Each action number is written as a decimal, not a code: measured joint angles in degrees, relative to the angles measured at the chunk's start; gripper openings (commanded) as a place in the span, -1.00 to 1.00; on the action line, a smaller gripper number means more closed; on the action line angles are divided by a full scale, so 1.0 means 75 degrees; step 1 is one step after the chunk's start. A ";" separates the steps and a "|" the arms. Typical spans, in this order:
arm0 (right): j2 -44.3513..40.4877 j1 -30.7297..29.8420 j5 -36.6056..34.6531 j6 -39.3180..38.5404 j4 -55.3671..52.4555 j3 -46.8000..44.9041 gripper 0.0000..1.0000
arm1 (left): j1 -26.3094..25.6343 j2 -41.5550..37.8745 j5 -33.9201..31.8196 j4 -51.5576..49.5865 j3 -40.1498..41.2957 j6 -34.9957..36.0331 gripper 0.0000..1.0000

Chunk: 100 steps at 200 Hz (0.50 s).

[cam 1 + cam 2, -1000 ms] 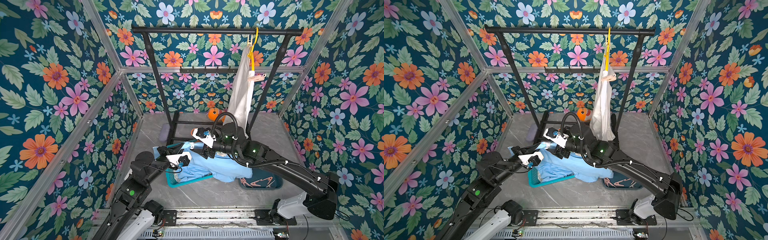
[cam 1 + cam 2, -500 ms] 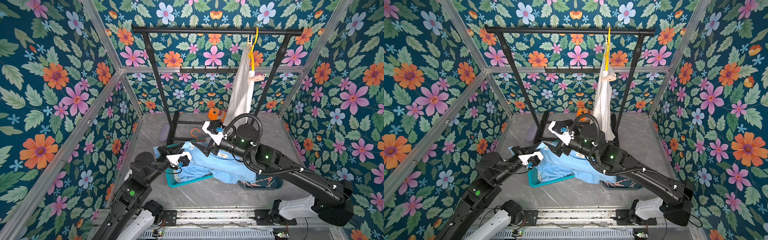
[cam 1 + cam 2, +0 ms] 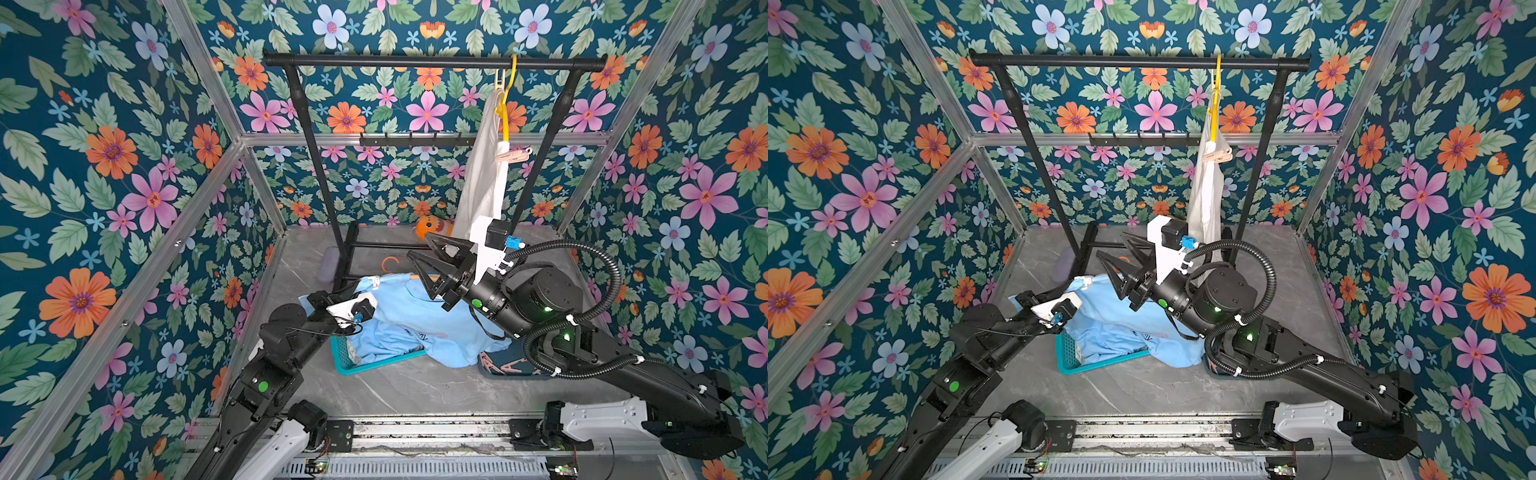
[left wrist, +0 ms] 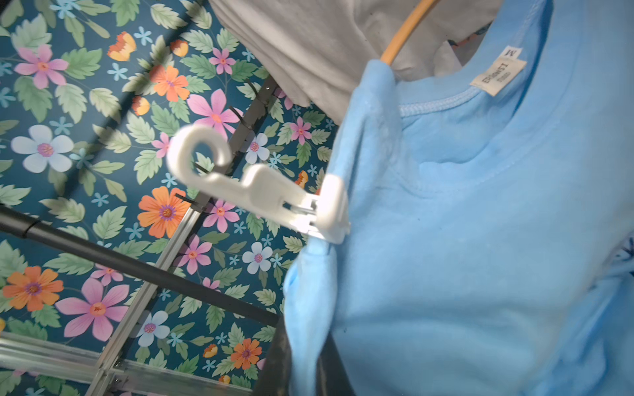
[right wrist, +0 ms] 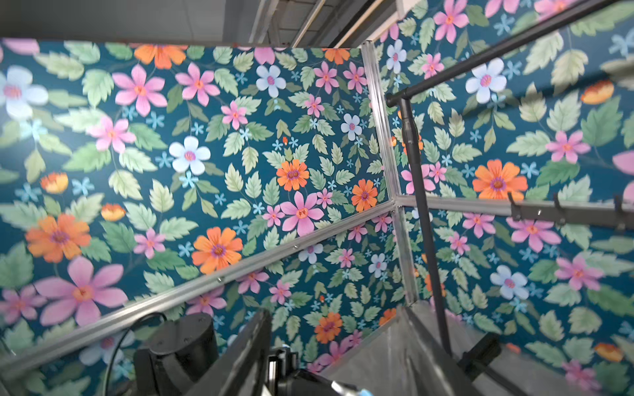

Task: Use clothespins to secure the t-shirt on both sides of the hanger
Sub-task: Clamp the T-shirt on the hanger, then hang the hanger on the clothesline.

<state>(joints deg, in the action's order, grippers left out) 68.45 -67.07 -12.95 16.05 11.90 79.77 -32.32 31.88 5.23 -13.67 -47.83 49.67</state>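
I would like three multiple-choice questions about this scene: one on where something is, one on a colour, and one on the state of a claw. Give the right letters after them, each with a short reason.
1. Where is the white peg clipped?
A. on the blue t-shirt
B. on a towel
C. on a sock

2. What colour is the hanger hooked on the black rail?
A. red
B. yellow
C. green

3. How is the right claw?
A. shut on a peg
B. shut on the t-shirt
C. open and empty

Answers:
1 A: the left wrist view shows the peg biting the blue fabric near the collar.
2 B: in both top views a yellow hook sits over the rail.
3 C: its jaws stand apart above the t-shirt with nothing between them.
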 measured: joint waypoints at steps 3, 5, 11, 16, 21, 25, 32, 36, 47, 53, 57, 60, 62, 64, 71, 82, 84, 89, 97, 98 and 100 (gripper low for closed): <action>0.0017 -0.0038 -0.0061 0.0245 -0.0087 0.0020 0.00 | -0.0003 -0.0064 -0.0055 -0.0006 0.0000 -0.0032 -1.00; 0.0026 -0.0052 -0.0099 0.0358 -0.0119 0.0032 0.00 | -0.0003 -0.0087 -0.0076 -0.0009 0.0000 -0.0047 -1.00; 0.0090 -0.0137 -0.0254 0.0801 -0.0268 0.0090 0.02 | -0.0003 -0.0184 -0.0117 -0.0017 0.0003 -0.0099 -1.00; 0.0163 -0.0242 -0.0425 0.1125 -0.0382 0.0143 0.04 | -0.0003 -0.0286 -0.0154 -0.0026 0.0012 -0.0152 -1.00; 0.0233 -0.0350 -0.0539 0.1378 -0.0469 0.0184 0.05 | -0.0003 -0.0388 -0.0227 -0.0032 0.0020 -0.0189 -1.00; 0.0306 -0.0469 -0.0650 0.1568 -0.0560 0.0227 0.05 | -0.0003 -0.0463 -0.0291 -0.0041 0.0029 -0.0219 -1.00; 0.0428 -0.0664 -0.0819 0.1786 -0.0656 0.0274 0.05 | -0.0003 -0.0600 -0.0376 -0.0064 0.0038 -0.0248 -1.00; 0.0490 -0.0772 -0.0892 0.1880 -0.0676 0.0283 0.06 | -0.0003 -0.0662 -0.0423 -0.0064 0.0047 -0.0268 -1.00; 0.0647 -0.0994 -0.1145 0.2151 -0.0737 0.0297 0.07 | -0.0003 -0.0819 -0.0606 -0.0073 0.0082 -0.0341 -1.00; 0.0717 -0.1052 -0.1297 0.2369 -0.0793 0.0297 0.08 | -0.0006 -0.0880 -0.0731 -0.0090 0.0090 -0.0373 -1.00; 0.0752 -0.1067 -0.1384 0.2512 -0.0828 0.0297 0.08 | -0.0003 -0.0909 -0.0822 -0.0102 0.0093 -0.0396 -1.00; 0.0778 -0.1067 -0.1469 0.2623 -0.0845 0.0297 0.08 | -0.0003 -0.0927 -0.0889 -0.0108 0.0093 -0.0402 -1.00; 0.0801 -0.1064 -0.1536 0.2696 -0.0866 0.0300 0.08 | -0.0003 -0.0935 -0.0938 -0.0111 0.0093 -0.0414 -1.00; 0.0813 -0.1061 -0.1582 0.2748 -0.0877 0.0300 0.07 | -0.0003 -0.0941 -0.0973 -0.0117 0.0093 -0.0423 -1.00; 0.0883 -0.1058 -0.1824 0.3002 -0.0953 0.0323 0.07 | -0.0003 -0.0962 -0.1148 -0.0143 0.0079 -0.0475 -1.00; 0.0973 -0.1067 -0.2078 0.3346 -0.1084 0.0379 0.07 | -0.0003 -0.0962 -0.1399 -0.0242 0.0012 -0.0583 -1.00; 0.0991 -0.1072 -0.2107 0.3416 -0.1102 0.0391 0.08 | -0.0003 -0.0959 -0.1445 -0.0254 0.0000 -0.0603 -1.00; 0.1026 -0.1087 -0.2154 0.3529 -0.1113 0.0408 0.07 | -0.0003 -0.0959 -0.1556 -0.0283 -0.0032 -0.0641 -1.00; 0.1102 -0.1102 -0.2279 0.3745 -0.1139 0.0472 0.08 | -0.0003 -0.0962 -0.1714 -0.0309 -0.0076 -0.0723 -1.00; 0.1107 -0.1102 -0.2294 0.3765 -0.1142 0.0475 0.08 | -0.0003 -0.0962 -0.1725 -0.0309 -0.0079 -0.0729 -1.00; 0.1128 -0.1107 -0.2328 0.3826 -0.1154 0.0493 0.08 | -0.0003 -0.0962 -0.1757 -0.0315 -0.0087 -0.0752 -1.00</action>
<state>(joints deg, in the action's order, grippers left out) 76.90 -75.37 -30.41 44.75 3.25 83.46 -32.34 24.67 -7.94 -16.03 -48.49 44.03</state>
